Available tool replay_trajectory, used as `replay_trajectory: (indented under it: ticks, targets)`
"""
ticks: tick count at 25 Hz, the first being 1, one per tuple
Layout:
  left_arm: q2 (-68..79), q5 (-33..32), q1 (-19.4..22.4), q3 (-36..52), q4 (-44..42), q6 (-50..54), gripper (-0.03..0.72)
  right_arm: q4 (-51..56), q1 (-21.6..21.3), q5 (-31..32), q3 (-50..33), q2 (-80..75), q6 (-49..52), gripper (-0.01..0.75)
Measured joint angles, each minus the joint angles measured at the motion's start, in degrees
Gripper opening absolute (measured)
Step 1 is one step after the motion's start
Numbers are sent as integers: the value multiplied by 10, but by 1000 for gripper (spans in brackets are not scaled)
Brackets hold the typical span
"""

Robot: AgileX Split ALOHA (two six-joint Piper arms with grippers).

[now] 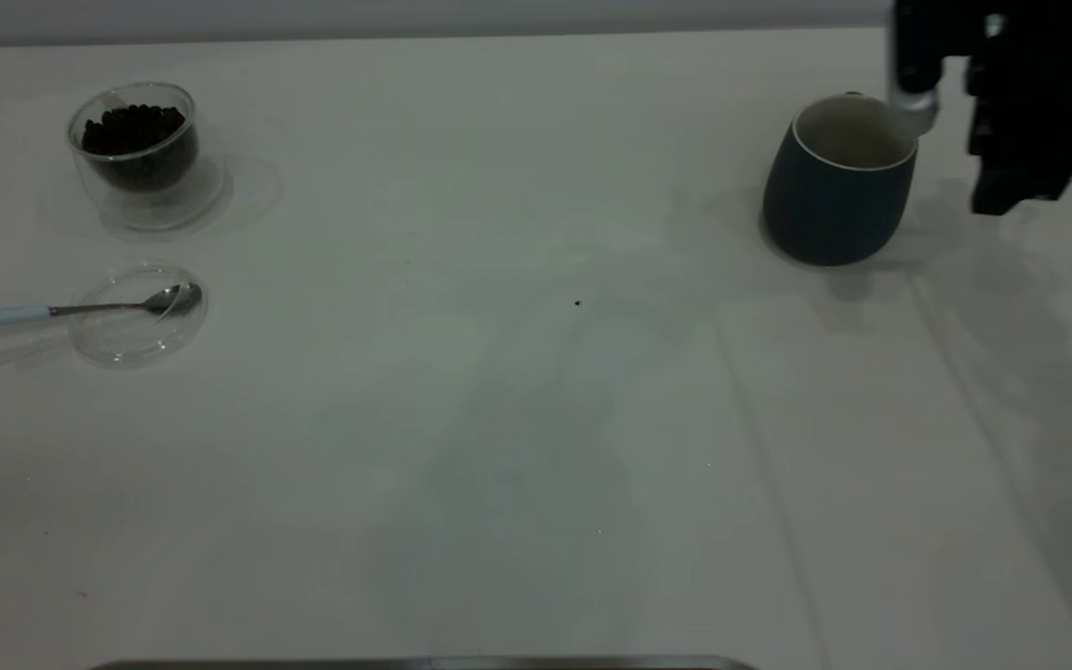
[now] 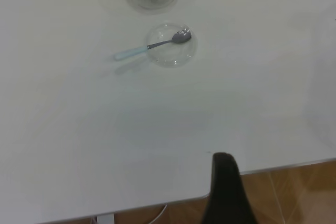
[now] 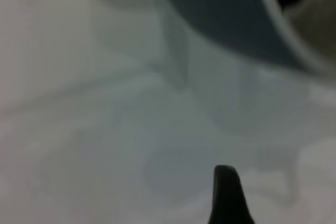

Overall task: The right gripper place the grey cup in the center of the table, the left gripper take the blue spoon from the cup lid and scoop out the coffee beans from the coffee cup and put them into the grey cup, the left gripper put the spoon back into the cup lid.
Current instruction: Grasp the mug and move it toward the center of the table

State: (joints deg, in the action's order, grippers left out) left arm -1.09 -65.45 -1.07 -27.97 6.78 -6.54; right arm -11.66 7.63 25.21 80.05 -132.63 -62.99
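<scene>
my right hand hangs at the far right of the white table, a metal part at the rim of the grey cup, which tilts; the hand is part open. far left, the coffee cup holds coffee beans, and nearer, the blue spoon rests its bowl in the cup lid. my left hand hovers over the table edge, its width unclear.
</scene>
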Motion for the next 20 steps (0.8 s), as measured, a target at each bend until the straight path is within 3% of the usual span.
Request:
replay_trajectory:
  ticks: [20]
  targets:
    - [0,0,0,0,0,-1,582,2,95,-33,22,-10,-17,461]
